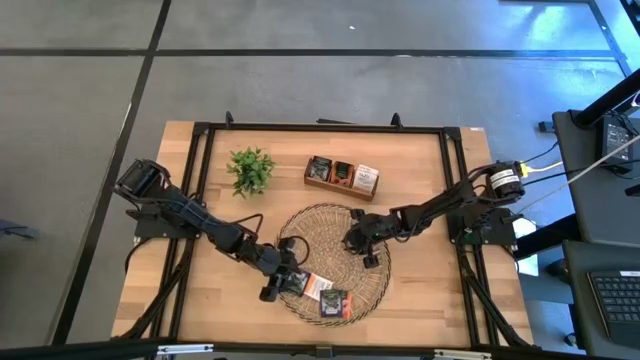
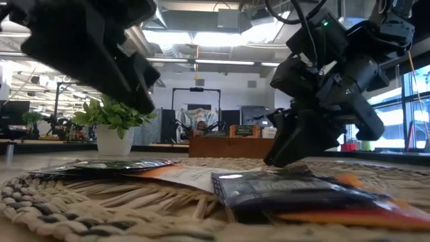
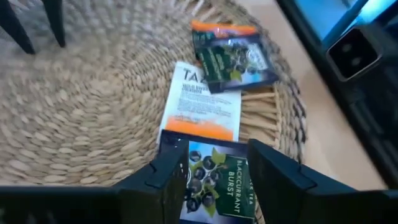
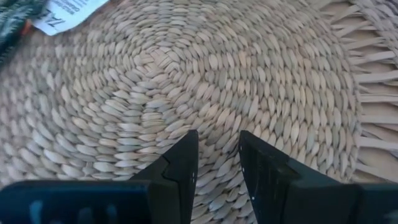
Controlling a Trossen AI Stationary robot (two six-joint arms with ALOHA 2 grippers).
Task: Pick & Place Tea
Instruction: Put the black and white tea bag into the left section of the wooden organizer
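Wooden bench [image 1: 420, 290] carries the tray [image 1: 330, 225], where the left tool [image 1: 281, 283], fingers apart, straddles a tea sachet [image 3: 214, 186] to lift it; the right tool [image 1: 357, 243] hovers part-open, empty.

Sachets [image 1: 322, 292] on tray [image 1: 330, 225], box [image 1: 342, 178] apparently behind.

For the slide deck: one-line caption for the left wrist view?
Left tool open over a blackcurrant tea sachet on the woven tray, three more sachets beyond.
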